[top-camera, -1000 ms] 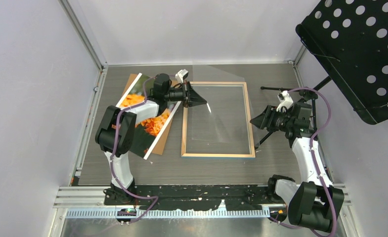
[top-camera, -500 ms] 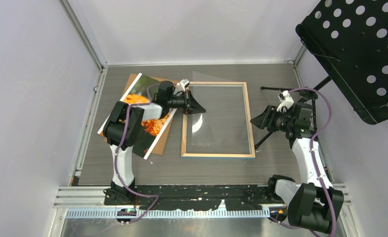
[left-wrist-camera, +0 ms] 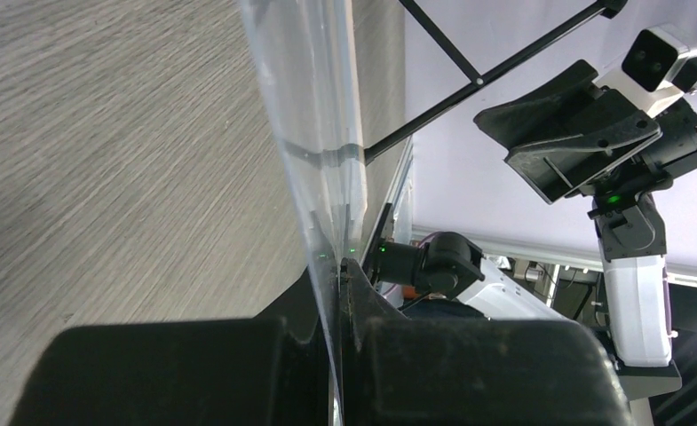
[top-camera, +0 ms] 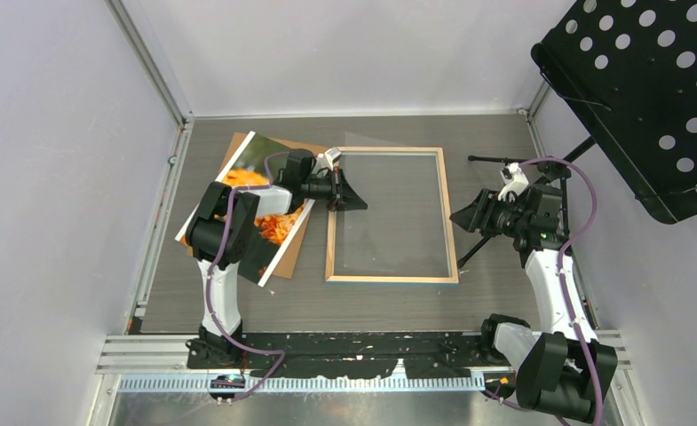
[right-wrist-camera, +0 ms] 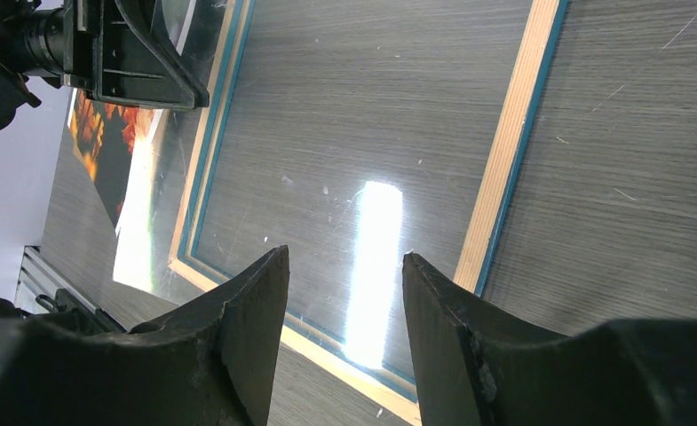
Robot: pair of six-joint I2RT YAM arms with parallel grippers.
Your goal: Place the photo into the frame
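Looming over the far right corner of the table (top-camera: 371, 302), one black perforated music stand (top-camera: 637, 98) was seen, its thin legs passing just beside the right gripper (top-camera: 469, 213). That gripper was held open and empty beside the right edge of the one frame (top-camera: 449, 222). The frame was laid wood side up mid-table, with only table surface seen within it. One clear pane (left-wrist-camera: 309, 106) was pinched, tilted up, in the closed left gripper (top-camera: 358, 200) at the frame's left edge. One photo (top-camera: 273, 222) was laid on one brown backing board (top-camera: 302, 232) near the table's left edge.
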